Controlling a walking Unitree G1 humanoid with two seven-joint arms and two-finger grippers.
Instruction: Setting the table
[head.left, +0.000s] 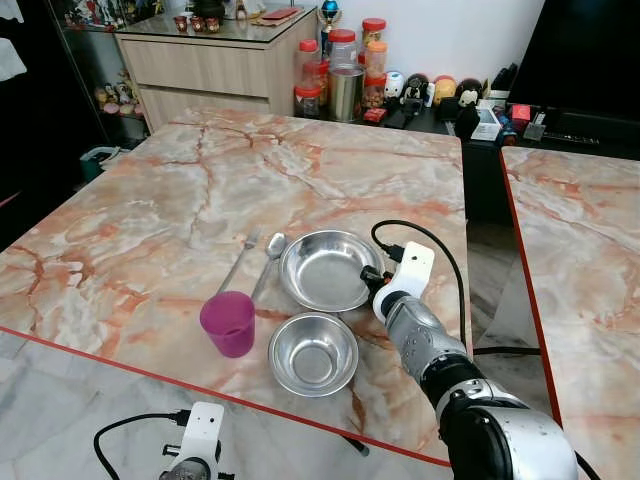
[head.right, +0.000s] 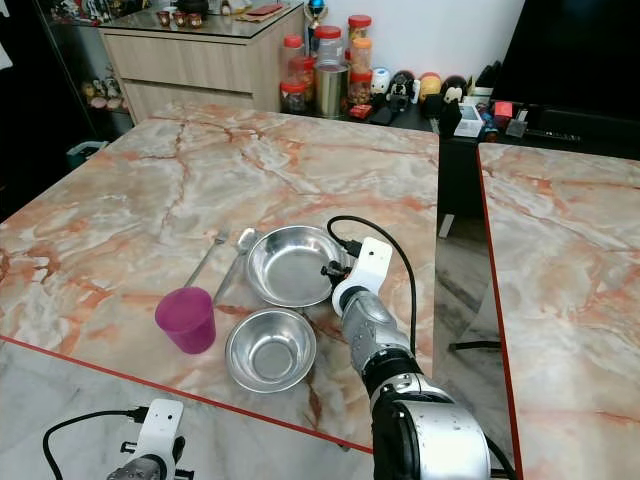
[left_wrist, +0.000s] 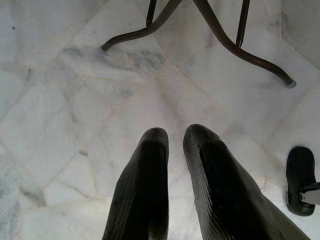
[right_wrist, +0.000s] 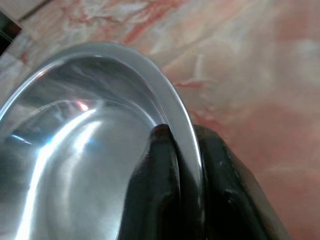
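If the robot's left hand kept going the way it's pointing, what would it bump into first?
Probably the marble floor. The left hand hangs low and points down at the pale tiles, with nothing between. The dark table legs lie farther off, though depth is hard to judge.

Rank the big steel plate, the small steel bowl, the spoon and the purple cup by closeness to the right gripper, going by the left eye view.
1. Big steel plate: its rim is pinched in the right gripper.
2. Small steel bowl: nearer the robot, beside the arm.
3. Spoon: past the plate's left edge.
4. Purple cup: farthest, at left.
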